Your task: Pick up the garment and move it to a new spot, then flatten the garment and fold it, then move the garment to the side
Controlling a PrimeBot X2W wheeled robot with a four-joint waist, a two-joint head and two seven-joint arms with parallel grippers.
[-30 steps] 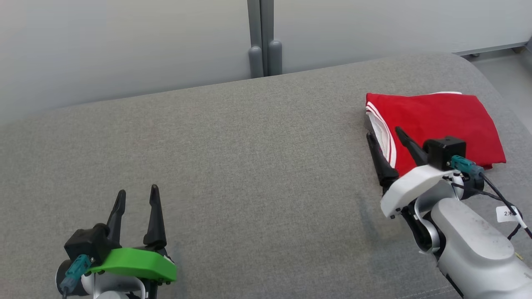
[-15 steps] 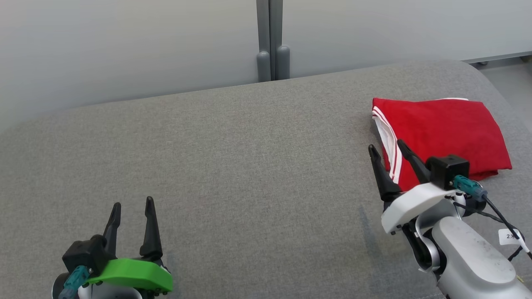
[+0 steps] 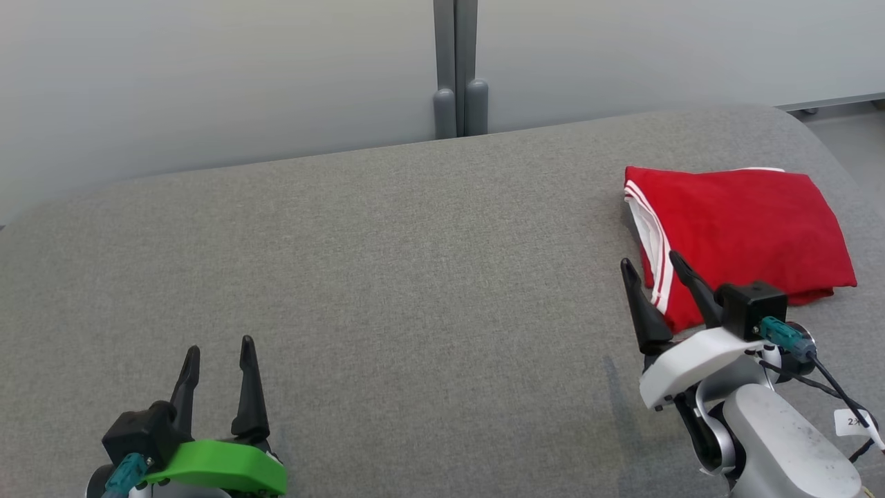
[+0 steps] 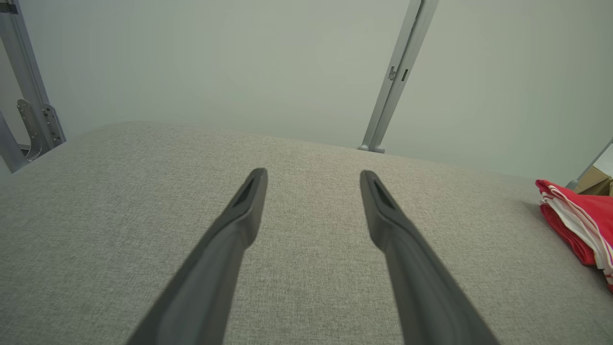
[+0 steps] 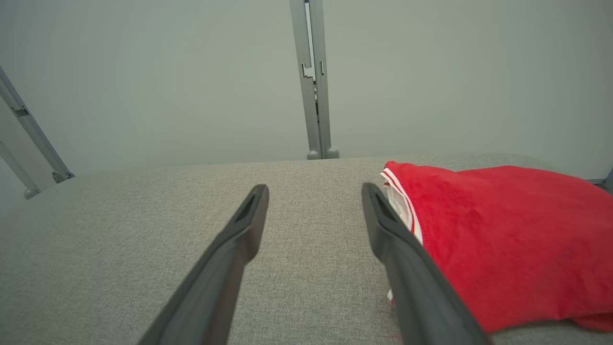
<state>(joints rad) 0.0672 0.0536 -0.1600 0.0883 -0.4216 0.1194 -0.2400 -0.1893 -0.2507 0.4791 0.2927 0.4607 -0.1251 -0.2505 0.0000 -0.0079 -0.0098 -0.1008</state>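
The garment (image 3: 740, 235) is red with white stripes along its edge and lies folded at the right end of the grey cushioned surface (image 3: 387, 277). It also appears in the right wrist view as the garment (image 5: 503, 239) and at the far right in the left wrist view as the garment (image 4: 582, 220). My right gripper (image 3: 650, 266) is open, just in front of the garment's near left corner, with nothing between its fingers. My left gripper (image 3: 218, 349) is open and empty at the lower left, far from the garment.
A pale wall with a grey vertical post (image 3: 456, 69) stands behind the surface. The surface's right end curves down near the garment, with floor (image 3: 850, 131) beyond. Metal frame legs (image 4: 28, 120) stand at the left.
My right gripper has drawn back toward me off the garment's left edge, still open. The left gripper has pulled back slightly. The head view has shifted a little.
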